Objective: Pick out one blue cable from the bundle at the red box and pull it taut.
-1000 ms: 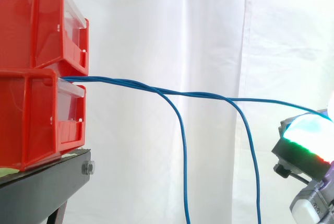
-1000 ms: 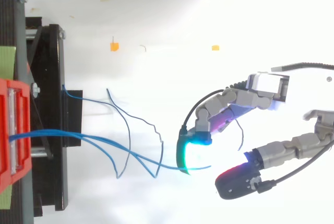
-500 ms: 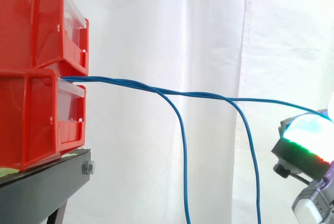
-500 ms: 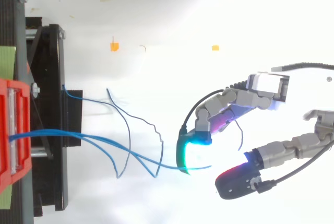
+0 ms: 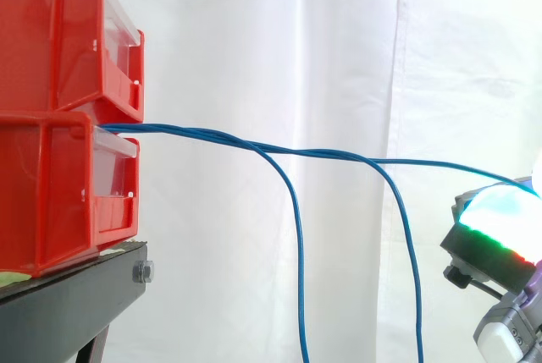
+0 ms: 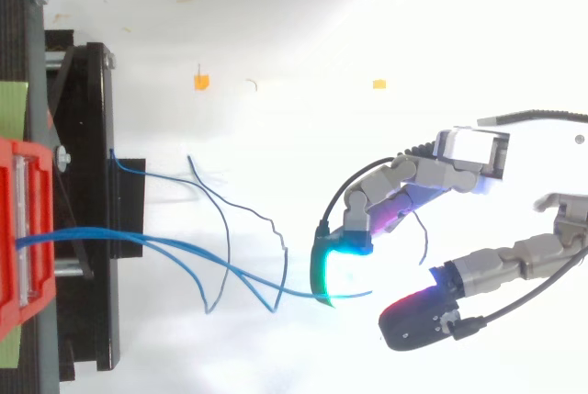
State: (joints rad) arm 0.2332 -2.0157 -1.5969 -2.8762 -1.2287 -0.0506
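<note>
One blue cable (image 5: 440,163) runs nearly level from the red bins (image 5: 59,118) to the hand (image 6: 459,155), pinched at its curled, cyan-glowing fingertips (image 6: 333,275). Two other strands (image 5: 298,253) droop.

There are two red bins, one (image 5: 51,33) stacked on top of the other (image 5: 42,185). Under them stands one black stand (image 5: 76,295), with one bolt (image 5: 142,272) showing on its end. Three blue cables (image 5: 212,136) leave the bins as a single bundle. Past the bundle, two of them, the nearer cable (image 5: 296,236) and the farther cable (image 5: 411,253), hang down, and one, the long cable (image 5: 457,164), runs on toward the right. There is one hand (image 6: 404,178). From above, two small orange marks show on the white floor, one (image 6: 200,80) to the left and one (image 6: 378,84) to the right. One white curtain (image 5: 339,58) hangs behind.
</note>
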